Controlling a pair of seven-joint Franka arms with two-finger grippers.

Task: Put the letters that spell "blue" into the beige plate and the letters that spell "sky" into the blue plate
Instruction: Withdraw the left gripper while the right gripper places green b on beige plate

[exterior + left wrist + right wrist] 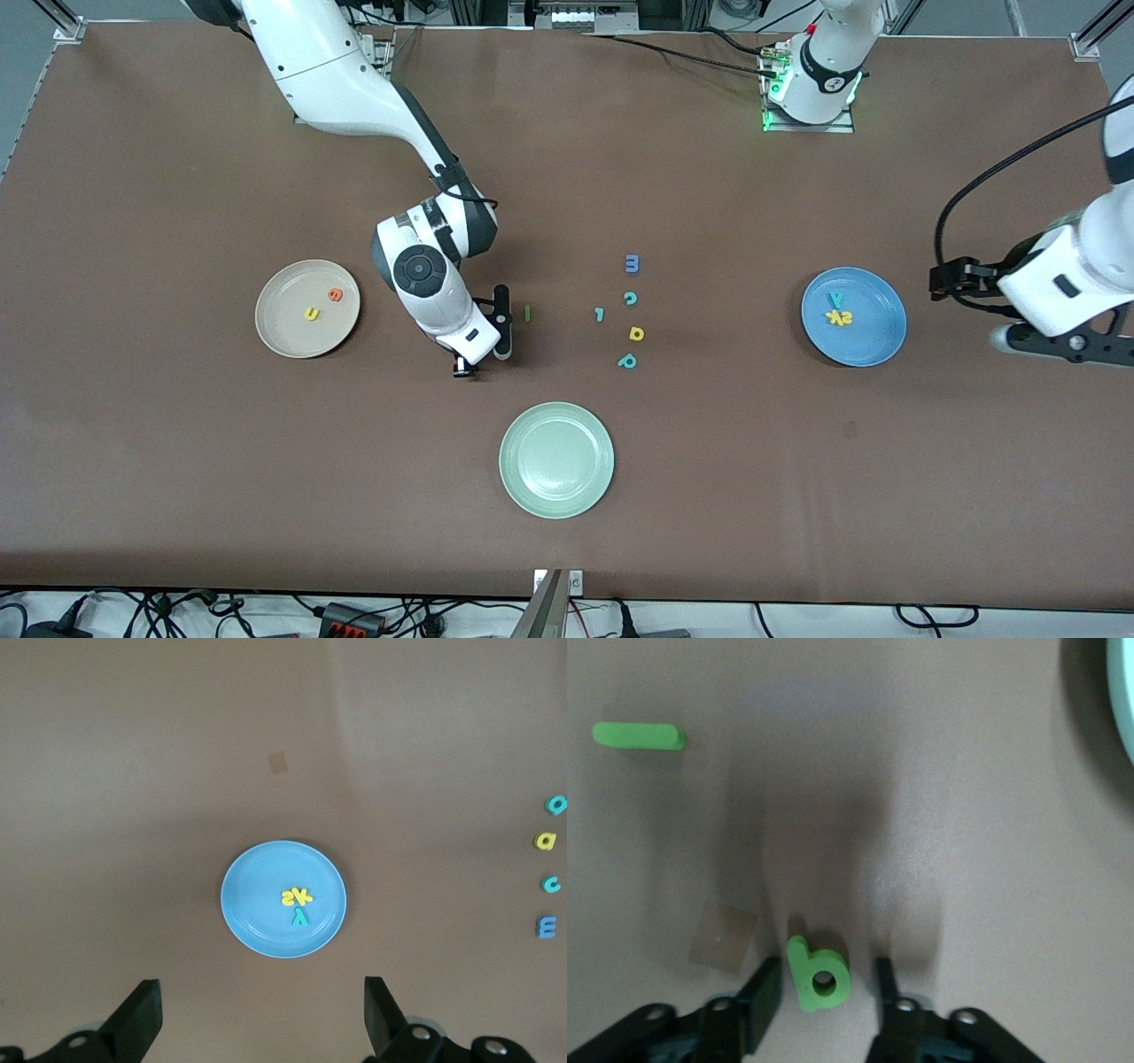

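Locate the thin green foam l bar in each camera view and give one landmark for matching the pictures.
Front view: the thin green foam l bar lies on the brown table, beside the right gripper.
Left wrist view: not in it.
Right wrist view: the bar lies flat, apart from the green foam b between the right gripper's fingers.
Shared landmark: the round pale green plate, whose rim shows in the right wrist view.
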